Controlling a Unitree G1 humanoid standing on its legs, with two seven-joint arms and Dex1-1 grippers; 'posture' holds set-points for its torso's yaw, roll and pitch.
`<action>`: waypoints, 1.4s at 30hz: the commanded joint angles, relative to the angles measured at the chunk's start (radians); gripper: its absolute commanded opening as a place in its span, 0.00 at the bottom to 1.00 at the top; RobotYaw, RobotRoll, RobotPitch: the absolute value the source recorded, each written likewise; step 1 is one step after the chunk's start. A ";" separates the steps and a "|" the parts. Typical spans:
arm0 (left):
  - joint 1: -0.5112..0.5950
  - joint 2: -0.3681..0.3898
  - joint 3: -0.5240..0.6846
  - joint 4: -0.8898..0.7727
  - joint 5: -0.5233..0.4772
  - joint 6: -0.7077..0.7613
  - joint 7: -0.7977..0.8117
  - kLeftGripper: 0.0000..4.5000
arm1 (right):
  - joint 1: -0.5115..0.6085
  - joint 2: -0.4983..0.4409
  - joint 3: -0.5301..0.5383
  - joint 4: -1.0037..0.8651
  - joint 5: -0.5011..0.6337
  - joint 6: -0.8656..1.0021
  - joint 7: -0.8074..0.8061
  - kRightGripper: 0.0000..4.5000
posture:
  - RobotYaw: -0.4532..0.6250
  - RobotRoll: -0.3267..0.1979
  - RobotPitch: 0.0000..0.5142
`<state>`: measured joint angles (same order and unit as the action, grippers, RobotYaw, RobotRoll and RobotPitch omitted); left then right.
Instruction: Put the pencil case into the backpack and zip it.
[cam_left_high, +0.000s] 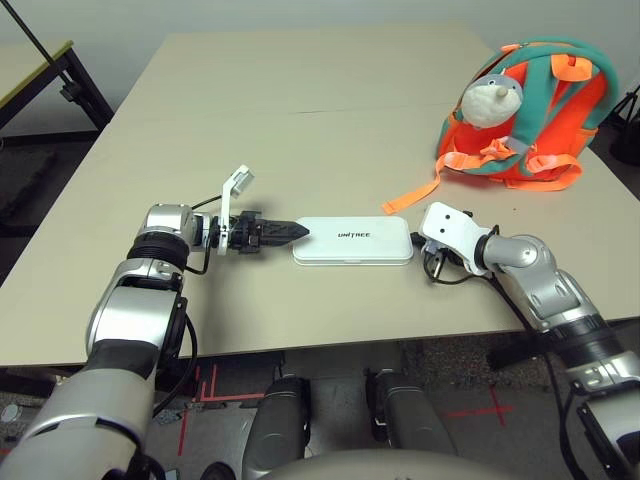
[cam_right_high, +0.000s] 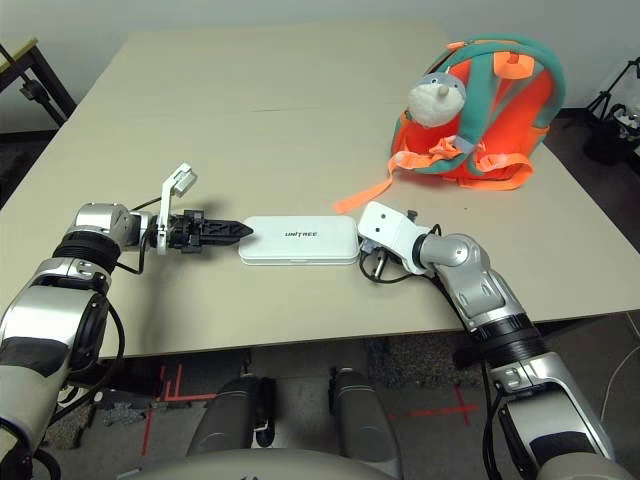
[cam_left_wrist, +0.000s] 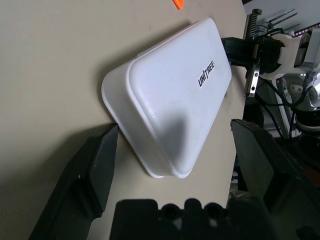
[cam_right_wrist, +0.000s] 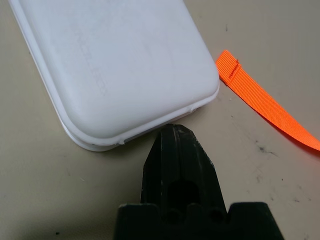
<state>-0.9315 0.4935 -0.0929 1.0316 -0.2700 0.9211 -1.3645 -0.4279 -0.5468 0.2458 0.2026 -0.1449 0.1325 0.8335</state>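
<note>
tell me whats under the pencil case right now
The pencil case lies flat on the bare tan table; nothing pokes out from beneath it. The orange strap ends beside it, not under it. The spot directly below is covered.

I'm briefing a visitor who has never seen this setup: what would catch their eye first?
The orange and teal backpack with its plush toy stands at the table's far right. At the near edge, the white pencil case lies flat between the grippers: the open left gripper at one end, the shut right gripper at the other.
</note>
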 joint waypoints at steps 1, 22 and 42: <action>0.004 -0.015 -0.013 0.013 0.027 0.002 0.013 1.00 | -0.019 0.037 0.067 -0.002 -0.009 -0.019 0.036 0.00 | 0.48 0.62 0.19; 0.011 -0.017 0.006 0.012 0.043 0.014 0.014 1.00 | -0.104 0.140 0.136 0.105 -0.087 -0.031 0.095 0.00 | 0.48 0.62 0.20; 0.110 0.053 0.035 -0.158 0.004 0.123 0.014 1.00 | -0.265 0.220 0.176 0.388 -0.152 -0.237 0.162 0.00 | 0.56 0.62 0.19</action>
<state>-0.8456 0.5662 -0.0442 0.8920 -0.2495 1.0190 -1.3516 -0.6994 -0.3767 0.3454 0.5633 -0.2980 -0.0698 0.9497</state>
